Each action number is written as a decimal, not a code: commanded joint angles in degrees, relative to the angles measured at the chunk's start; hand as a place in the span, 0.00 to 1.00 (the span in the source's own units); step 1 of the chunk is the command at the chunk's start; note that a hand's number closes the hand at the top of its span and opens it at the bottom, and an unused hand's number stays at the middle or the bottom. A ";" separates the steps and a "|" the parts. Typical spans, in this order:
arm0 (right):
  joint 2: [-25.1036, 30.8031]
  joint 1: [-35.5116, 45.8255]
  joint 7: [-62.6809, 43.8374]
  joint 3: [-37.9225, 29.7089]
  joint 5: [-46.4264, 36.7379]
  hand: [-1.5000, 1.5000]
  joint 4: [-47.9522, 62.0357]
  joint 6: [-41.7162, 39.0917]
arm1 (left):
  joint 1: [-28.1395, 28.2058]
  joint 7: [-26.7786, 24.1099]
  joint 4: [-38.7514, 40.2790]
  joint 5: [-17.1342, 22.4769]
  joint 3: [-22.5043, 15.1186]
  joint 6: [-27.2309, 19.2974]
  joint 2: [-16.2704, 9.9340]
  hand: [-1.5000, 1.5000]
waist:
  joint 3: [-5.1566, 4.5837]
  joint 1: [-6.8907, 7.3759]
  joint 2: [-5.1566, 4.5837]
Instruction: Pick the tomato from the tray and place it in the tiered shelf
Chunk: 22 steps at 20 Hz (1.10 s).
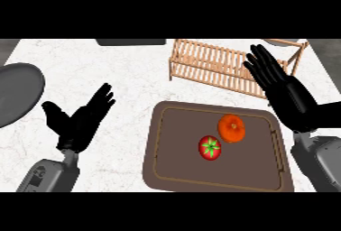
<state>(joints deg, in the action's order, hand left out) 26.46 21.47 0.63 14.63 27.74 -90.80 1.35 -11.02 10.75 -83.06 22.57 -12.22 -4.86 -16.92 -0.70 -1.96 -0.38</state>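
A red tomato (209, 147) with a green stem lies near the middle of the brown tray (174, 149). Just up and right of it on the tray sits an orange fruit (232, 128). The wooden slatted tiered shelf (216, 65) stands behind the tray. My right hand (288, 93) is open, fingers straight, raised over the tray's right edge and the shelf's right end, apart from the tomato. At the left of the tray my left hand (81, 118) is open above the counter, holding nothing.
A grey round plate (16, 90) lies at the counter's left edge. A dark object (131, 42) sits at the back edge. The shelf's end frame shows at the back right. The white marble counter (120, 72) spreads between them.
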 commanded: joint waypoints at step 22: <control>11.44 -3.95 -29.46 9.08 -16.19 0.00 -22.63 6.45 | 6.87 -6.13 -9.79 -11.97 6.73 -12.71 -1.94 0.50 | 0.38 1.51 0.89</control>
<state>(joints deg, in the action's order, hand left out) 31.32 14.54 -18.71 20.08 14.00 -108.27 11.93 -4.60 5.63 -93.37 10.98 -4.92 -17.56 -19.83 -0.14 -0.47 0.40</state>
